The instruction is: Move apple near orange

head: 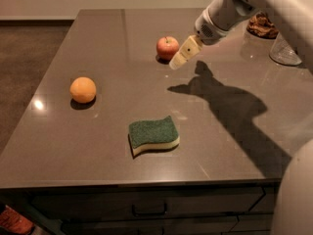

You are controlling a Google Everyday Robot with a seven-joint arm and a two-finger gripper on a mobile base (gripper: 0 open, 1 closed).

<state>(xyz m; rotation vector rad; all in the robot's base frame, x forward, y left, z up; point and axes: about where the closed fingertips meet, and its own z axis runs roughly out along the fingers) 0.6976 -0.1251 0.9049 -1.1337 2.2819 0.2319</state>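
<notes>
The apple (167, 47) is red with a short dark stem and sits upright on the far middle of the brown table (122, 131). The orange (83, 90) lies at the left of the table, well apart from the apple. My gripper (182, 55) hangs from the white arm coming in from the upper right. Its cream-coloured tip is just right of the apple and very close to it, slightly above the table.
A green and yellow sponge (153, 135) lies near the front middle. A clear glass (285, 50) stands at the far right, with a dark object (264, 26) behind it. The arm casts a large shadow across the right side. Drawers run under the front edge.
</notes>
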